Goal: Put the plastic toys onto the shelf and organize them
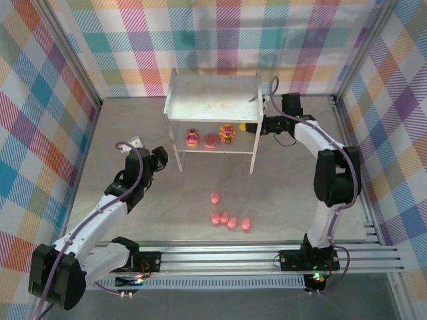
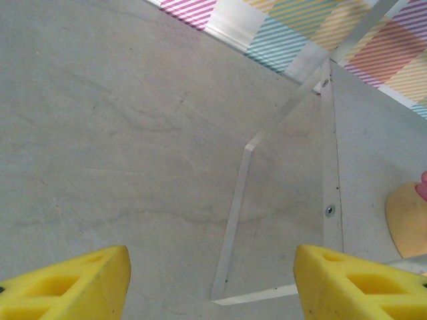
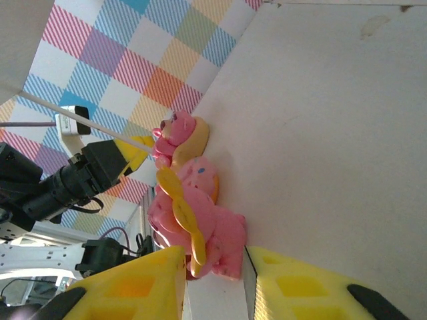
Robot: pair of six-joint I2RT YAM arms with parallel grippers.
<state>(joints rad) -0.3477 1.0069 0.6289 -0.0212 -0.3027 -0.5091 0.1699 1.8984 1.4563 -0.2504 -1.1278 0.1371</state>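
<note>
Your right pincer (image 3: pixel 215 259) reaches under the top of the white shelf (image 1: pixel 213 93), just inside its thin front-right leg. Its yellow fingers closely flank the glossy yellow-frilled figure (image 3: pixel 203 223) on the lower tier; you cannot tell whether they press it. The ring donut (image 1: pixel 211 140) and pink-red figure (image 1: pixel 192 137) stand alongside. Your left pincer (image 2: pixel 212 260) hangs spread and unloaded above matte grey table (image 1: pixel 153 213). Five rounded pink pigs (image 1: pixel 227 218) cluster on open table in front.

The left wrist view's right edge cuts off a pink toy (image 2: pixel 423 179) on the shelf (image 2: pixel 373 153), and in the right wrist view the right end effector (image 3: pixel 215 263) hides the base of the pink-and-yellow figure (image 3: pixel 200 220), so contact cannot be told.
</note>
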